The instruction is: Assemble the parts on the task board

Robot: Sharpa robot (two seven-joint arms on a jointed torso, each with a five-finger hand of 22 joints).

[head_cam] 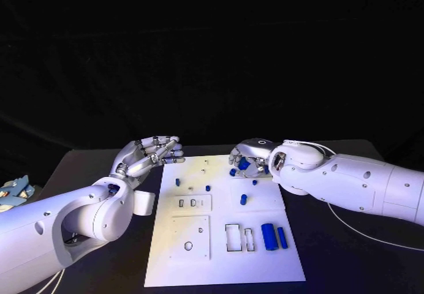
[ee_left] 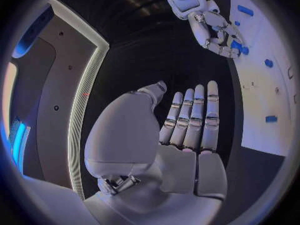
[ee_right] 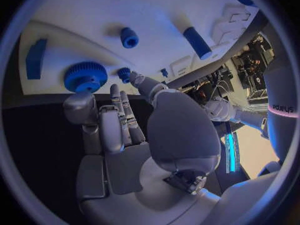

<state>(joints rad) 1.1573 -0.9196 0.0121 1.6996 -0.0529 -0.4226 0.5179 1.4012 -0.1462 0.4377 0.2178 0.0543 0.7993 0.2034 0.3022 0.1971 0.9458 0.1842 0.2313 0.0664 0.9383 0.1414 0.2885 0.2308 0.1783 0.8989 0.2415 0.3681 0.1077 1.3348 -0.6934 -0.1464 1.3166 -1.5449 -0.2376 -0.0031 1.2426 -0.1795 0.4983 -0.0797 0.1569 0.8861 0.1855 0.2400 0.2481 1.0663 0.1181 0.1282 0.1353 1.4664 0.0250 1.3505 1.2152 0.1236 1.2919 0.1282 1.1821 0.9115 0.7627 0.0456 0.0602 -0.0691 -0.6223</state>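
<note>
The white task board (head_cam: 221, 269) lies in the middle of the black table. My right hand (head_cam: 250, 160) hovers over its far right corner, fingers curled and holding nothing. A blue gear (ee_right: 85, 76) lies on the board just past its thumb, and a small blue peg (ee_right: 125, 74) sits by a fingertip. My left hand (head_cam: 152, 154) is raised beside the far left corner, fingers straight, side by side and empty (ee_left: 190, 120). Small blue pegs (head_cam: 177, 182) (head_cam: 243, 199) stand mid-board. Two blue cylinders (head_cam: 268, 236) (head_cam: 282, 237) lie near the right edge.
Raised white plates with slots (head_cam: 190, 236) and a rectangular recess (head_cam: 232, 237) mark the board's near half. A thin cable (head_cam: 353, 229) trails over the table under my right arm. A pale blue-white object (head_cam: 13, 190) sits at the table's left edge.
</note>
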